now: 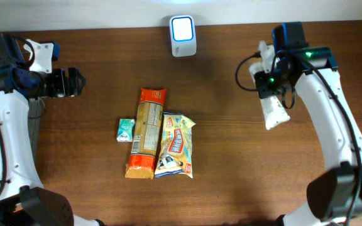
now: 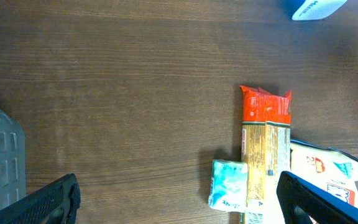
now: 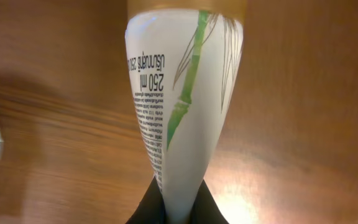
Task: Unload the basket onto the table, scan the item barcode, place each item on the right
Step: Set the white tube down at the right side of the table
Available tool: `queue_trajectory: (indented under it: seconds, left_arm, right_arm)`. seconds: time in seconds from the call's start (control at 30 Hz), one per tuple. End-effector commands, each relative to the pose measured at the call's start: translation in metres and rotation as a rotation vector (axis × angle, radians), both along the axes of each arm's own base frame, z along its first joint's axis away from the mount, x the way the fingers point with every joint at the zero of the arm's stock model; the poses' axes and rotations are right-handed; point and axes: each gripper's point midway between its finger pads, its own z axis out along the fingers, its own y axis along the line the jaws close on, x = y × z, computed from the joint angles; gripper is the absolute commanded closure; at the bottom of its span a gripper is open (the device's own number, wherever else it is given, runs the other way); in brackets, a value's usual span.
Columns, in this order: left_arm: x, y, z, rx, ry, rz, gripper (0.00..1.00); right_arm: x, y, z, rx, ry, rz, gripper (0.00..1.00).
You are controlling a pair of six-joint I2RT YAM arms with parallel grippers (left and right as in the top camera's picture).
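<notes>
Far edge, centre: scanner point(image 1: 183, 36) on the table point(image 1: 231, 176).
Mid-table: long packet point(image 1: 146, 132), lying front to back.
Its left: small packet point(image 1: 126, 130), touching.
Its right: snack bag point(image 1: 176, 145), alongside.
Right side: pouch point(image 1: 273, 110) in the right gripper point(image 1: 268, 88), well apart from the three.

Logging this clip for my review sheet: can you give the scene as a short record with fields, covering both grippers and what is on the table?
right gripper: shut on a white soft pouch with green bamboo print
left gripper: open, empty, at the left side
scanner: white boxy scanner with a lit screen, far edge of the brown wooden table
table middle: long orange-and-tan packet; small pale blue packet on its left; white-and-blue snack bag on its right
scan status: pouch is apart from the scanner, off to its right
</notes>
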Motion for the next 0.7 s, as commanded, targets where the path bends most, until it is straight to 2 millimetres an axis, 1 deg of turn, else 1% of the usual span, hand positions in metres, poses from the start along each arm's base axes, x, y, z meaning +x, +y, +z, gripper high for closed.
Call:
queue_trajectory:
  seconds: [0.0,0.1,0.17,0.23,0.27,0.3,0.33,0.37,0.43,0.5,0.53,0.57,0.6,0.63,0.67]
  left_arm:
    - [0.0,-0.001,0.004,0.004,-0.014,-0.02,0.01]
    - [0.0,-0.001,0.004,0.004,-0.014,-0.02,0.01]
    - [0.0,-0.001,0.004,0.004,-0.014,-0.02,0.01]
    - [0.0,-0.001,0.004,0.004,-0.014,-0.02,0.01]
    - [0.0,-0.001,0.004,0.004,-0.014,-0.02,0.01]
    - [0.0,-0.001,0.004,0.004,-0.014,-0.02,0.01]
    - [0.0,-0.001,0.004,0.004,-0.014,-0.02,0.01]
    - [0.0,-0.001,0.004,0.004,-0.014,-0.02,0.01]
    - [0.0,-0.001,0.004,0.004,-0.014,-0.02,0.01]
    - [0.0,-0.001,0.004,0.004,-0.014,-0.02,0.01]
    - [0.0,-0.001,0.004,0.004,-0.014,-0.02,0.01]
    - [0.0,-0.001,0.004,0.004,-0.014,-0.02,0.01]
    - [0.0,-0.001,0.004,0.004,-0.014,-0.02,0.01]
    - [0.0,-0.001,0.004,0.004,-0.014,-0.02,0.01]
    - [0.0,-0.001,0.004,0.004,-0.014,-0.02,0.01]
  right_arm:
    - [-0.008,-0.069,-0.054,-0.197,0.096,-0.154,0.96]
    - [-0.022,-0.113,-0.105,-0.301,0.168,-0.241,0.96]
    - [-0.03,-0.128,-0.125,-0.301,0.211,-0.282,0.96]
    - [-0.032,-0.133,-0.126,-0.296,0.213,-0.314,0.95]
    - [-0.032,-0.134,-0.126,-0.296,0.215,-0.317,0.66]
    - [-0.032,-0.134,-0.126,-0.295,0.215,-0.316,0.41]
    - [-0.032,-0.133,-0.126,-0.291,0.214,-0.315,0.21]
    - [-0.03,-0.13,-0.124,-0.272,0.213,-0.311,0.13]
    - [-0.016,-0.104,-0.103,-0.11,0.201,-0.283,0.11]
    - [0.007,-0.059,-0.063,0.167,0.154,-0.226,0.1]
    - [0.018,-0.031,-0.038,0.333,0.119,-0.184,0.12]
    - [0.027,-0.004,-0.018,0.505,0.084,-0.133,0.12]
    - [0.03,0.025,-0.003,0.677,0.068,-0.072,0.15]
    - [0.025,0.045,-0.003,0.736,0.093,-0.035,0.17]
    - [0.017,0.057,-0.01,0.726,0.133,-0.018,0.17]
